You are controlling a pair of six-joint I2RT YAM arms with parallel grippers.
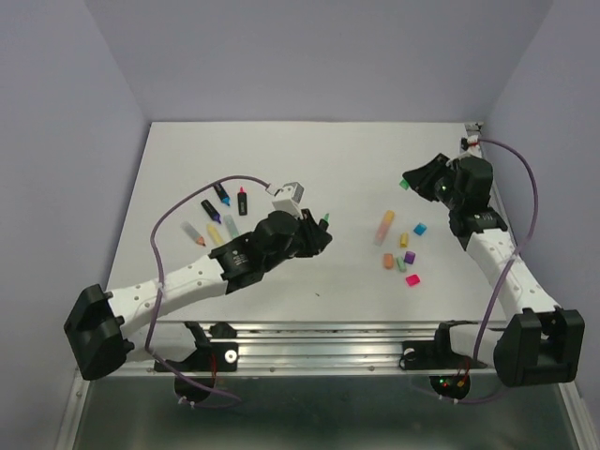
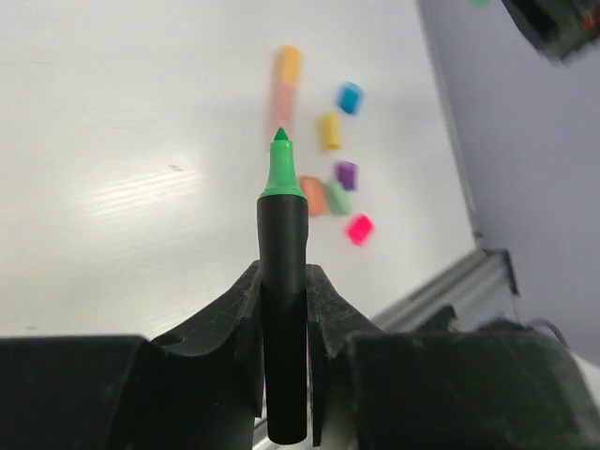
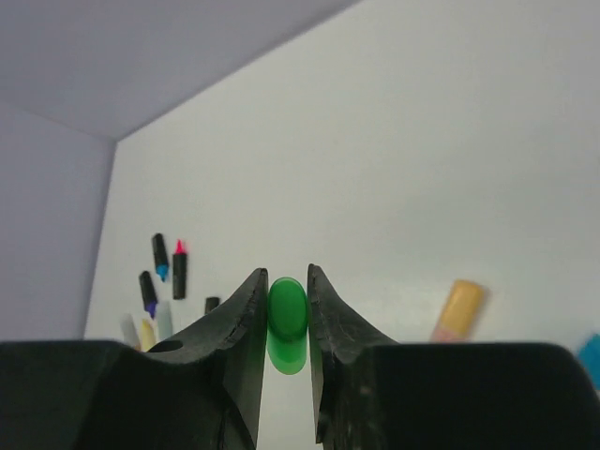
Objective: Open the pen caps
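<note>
My left gripper (image 1: 314, 232) is shut on a black pen (image 2: 282, 281) whose bare green tip (image 2: 281, 164) points away from the wrist. Far to the right, my right gripper (image 1: 412, 180) is shut on a green pen cap (image 3: 287, 319), held off the table. Several loose pen caps lie between the arms: cyan (image 1: 420, 228), yellow (image 1: 404, 240), purple (image 1: 410, 255), orange (image 1: 386, 261), pale green (image 1: 400, 265) and pink (image 1: 412, 279). A peach pen (image 1: 383, 227) with an orange cap on it lies beside them.
Several uncapped pens lie in a cluster at the left (image 1: 222, 202), behind the left arm. The table's near metal rail (image 1: 319, 330) runs along the front. The side wall (image 1: 553, 112) stands close behind the right arm.
</note>
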